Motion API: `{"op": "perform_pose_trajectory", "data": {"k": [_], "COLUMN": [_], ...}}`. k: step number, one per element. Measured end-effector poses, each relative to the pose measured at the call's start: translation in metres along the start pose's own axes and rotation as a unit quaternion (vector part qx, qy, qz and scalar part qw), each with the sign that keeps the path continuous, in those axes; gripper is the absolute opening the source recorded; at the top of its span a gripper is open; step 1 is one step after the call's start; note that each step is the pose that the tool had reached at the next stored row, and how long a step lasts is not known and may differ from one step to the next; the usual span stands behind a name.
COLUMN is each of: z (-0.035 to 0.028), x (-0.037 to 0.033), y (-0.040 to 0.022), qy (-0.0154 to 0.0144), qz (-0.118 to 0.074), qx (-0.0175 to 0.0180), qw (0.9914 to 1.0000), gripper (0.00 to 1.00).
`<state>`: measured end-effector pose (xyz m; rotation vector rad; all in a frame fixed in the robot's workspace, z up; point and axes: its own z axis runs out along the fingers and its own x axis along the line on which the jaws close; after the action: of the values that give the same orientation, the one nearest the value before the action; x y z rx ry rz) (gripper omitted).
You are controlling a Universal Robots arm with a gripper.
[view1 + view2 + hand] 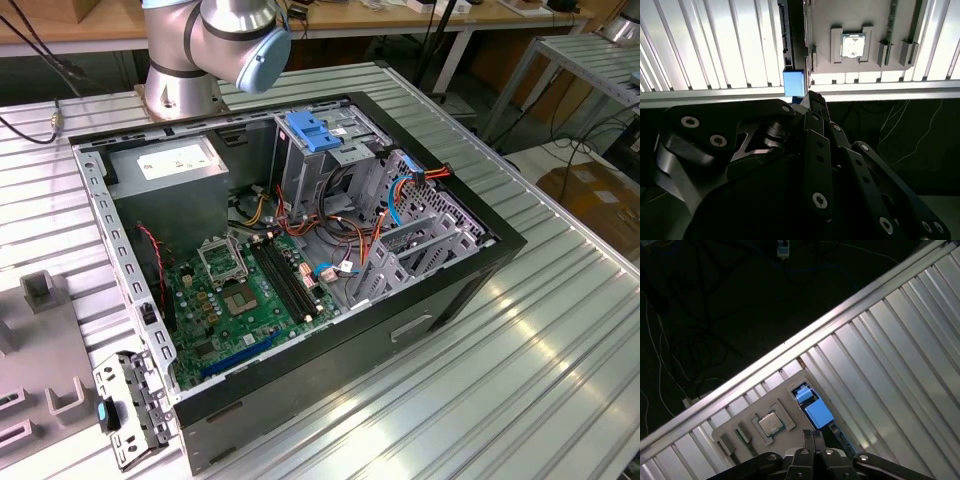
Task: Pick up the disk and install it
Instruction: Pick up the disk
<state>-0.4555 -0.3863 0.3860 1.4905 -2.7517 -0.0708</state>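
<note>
Counted in the exterior view:
- one open computer case (300,340) on the slatted metal desk (530,380)
- one green motherboard (250,300) inside the case
- one grey power-supply box (170,165) inside the case, bearing one white sticker (175,158)
- one blue latch plate (315,132) on the drive cage at the far side
- one arm base (180,70), mounted on the desk beyond the case
- one grey fixture plate (40,350), lying at the exterior view's left of the case

The sticker's print is too small to be read, and no other writing can be made out.

One disk (815,411) (793,82) is noted in both wrist views. It is presented edge-on as a narrow dark strip ending in a bright blue plastic block. It is set along one side of the fixture plate (777,407) (840,15), close to the desk's edge. Whether it touches the plate or lies just beside it cannot be told. On the plate, one square processor chip (853,45) is seated in a recess. Two narrow slots (885,50) are cut beside the chip.

The end effector (813,436) (812,97) is seen in both wrist views as black linked fingers. The tips are pressed together with no gap visible between them, and nothing is held. The tips look lined up with the disk's blue end but are well above it, not touching it.
</note>
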Motion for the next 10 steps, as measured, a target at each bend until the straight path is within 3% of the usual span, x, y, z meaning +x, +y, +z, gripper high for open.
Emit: {"op": "perform_pose_trajectory", "data": {"k": [3, 6, 10], "z": [0.0, 0.0, 0.0], "x": [0.0, 0.0, 0.0], "y": [0.0, 0.0, 0.0], "qy": [0.0012, 0.0028, 0.0034], "qz": [-0.028, -0.062, -0.076], "qx": [-0.0003, -0.0007, -0.0009], "qw": [0.99961, 0.99807, 0.99709], "gripper": [0.11, 0.11, 0.11]}}
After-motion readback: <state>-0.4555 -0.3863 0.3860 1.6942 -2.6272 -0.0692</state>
